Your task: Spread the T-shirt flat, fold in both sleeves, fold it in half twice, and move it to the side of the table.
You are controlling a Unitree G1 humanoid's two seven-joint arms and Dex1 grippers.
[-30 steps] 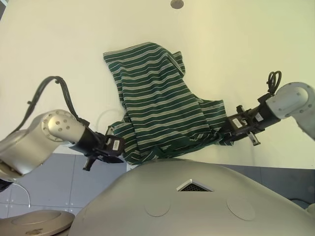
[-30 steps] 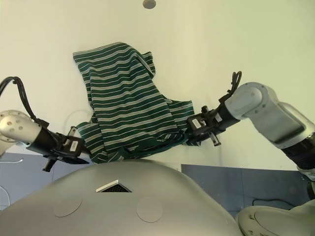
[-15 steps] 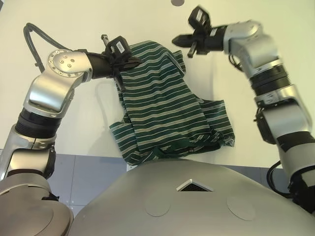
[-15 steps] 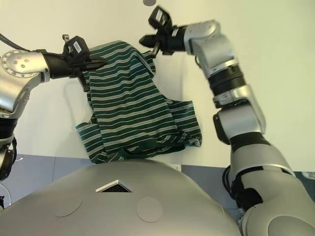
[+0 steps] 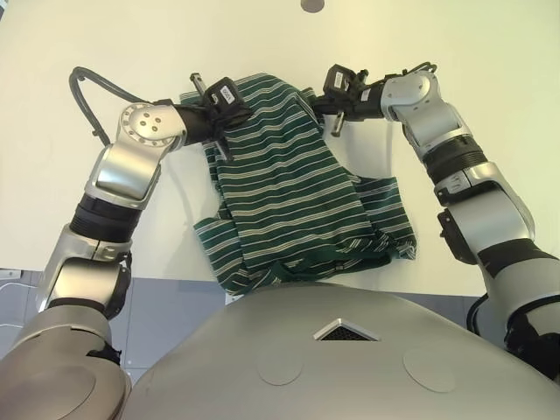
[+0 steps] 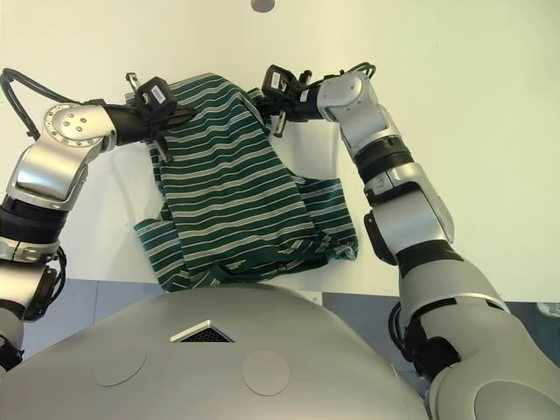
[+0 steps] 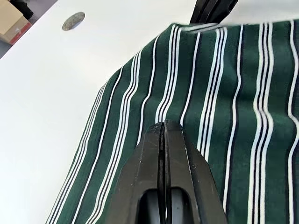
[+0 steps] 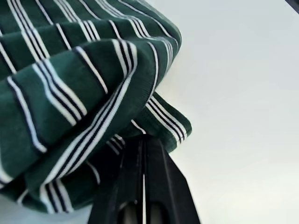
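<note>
Much bare table [image 5: 472, 61] around T-shirt [image 5: 289, 206]

T-shirt [image 5: 289, 201]: dark green, thin white and navy stripes
table [image 5: 490, 52]: plain off-white
left gripper [image 7: 163, 125], right gripper [image 8: 142, 140]: both black
disc [image 7: 73, 21]: grey-ish

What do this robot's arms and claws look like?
The left arm and right arm are rounded silver-grey shells, black at the wrists, with black cables looping beside them. The left claw and right claw have slim, tapered black fingers, with white labels behind.
</note>
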